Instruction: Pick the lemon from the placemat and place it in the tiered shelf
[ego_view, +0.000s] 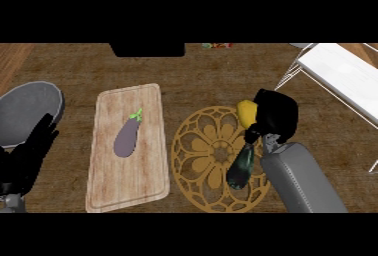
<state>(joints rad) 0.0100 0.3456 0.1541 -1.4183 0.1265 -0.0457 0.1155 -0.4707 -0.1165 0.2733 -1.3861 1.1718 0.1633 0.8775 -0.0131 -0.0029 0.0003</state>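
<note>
A yellow lemon (246, 113) sits at the upper right edge of the round golden openwork placemat (209, 160). My right hand (275, 112) is over the lemon's right side, its fingers curled round it and hiding part of it. The white tiered shelf (341, 75) stands at the far right, its top board slanting toward the upper middle. At the left edge my left hand (28, 155) rests open, fingers up.
A wooden cutting board (125, 170) with a purple eggplant (127, 136) lies left of the placemat. A grey round pan (26, 111) sits at the far left. A dark object (148, 49) stands at the counter's back edge.
</note>
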